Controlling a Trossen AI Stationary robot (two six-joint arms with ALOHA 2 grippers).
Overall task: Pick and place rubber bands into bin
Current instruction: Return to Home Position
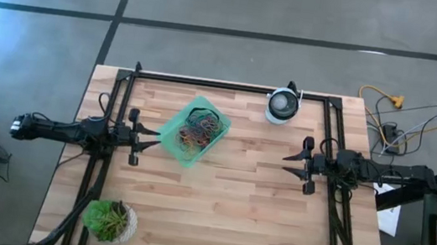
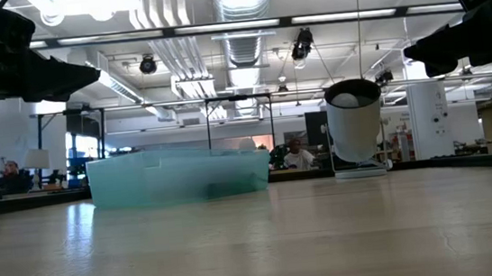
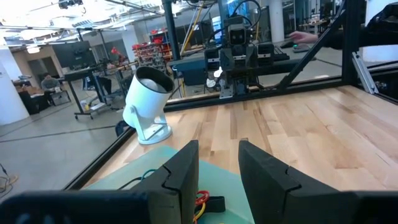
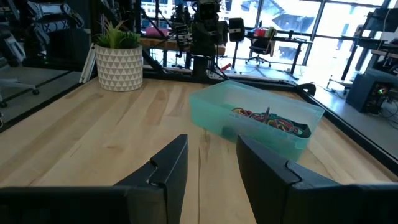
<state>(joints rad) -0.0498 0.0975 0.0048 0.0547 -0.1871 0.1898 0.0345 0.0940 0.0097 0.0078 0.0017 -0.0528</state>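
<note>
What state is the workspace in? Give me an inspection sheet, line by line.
Surface: wooden table; no loose bands seen on it.
Job's things: rubber bands heaped inside the bin, left of centre.
Clutter: white-and-black device at the far edge; potted plant at the near-left corner.
Grippers: left gripper open, empty, beside the bin; right gripper open, empty, on the right side.
Cables: yellow and dark cables on the floor, right of the table.
Surroundings: workshop; a person seated beyond the table.
</note>
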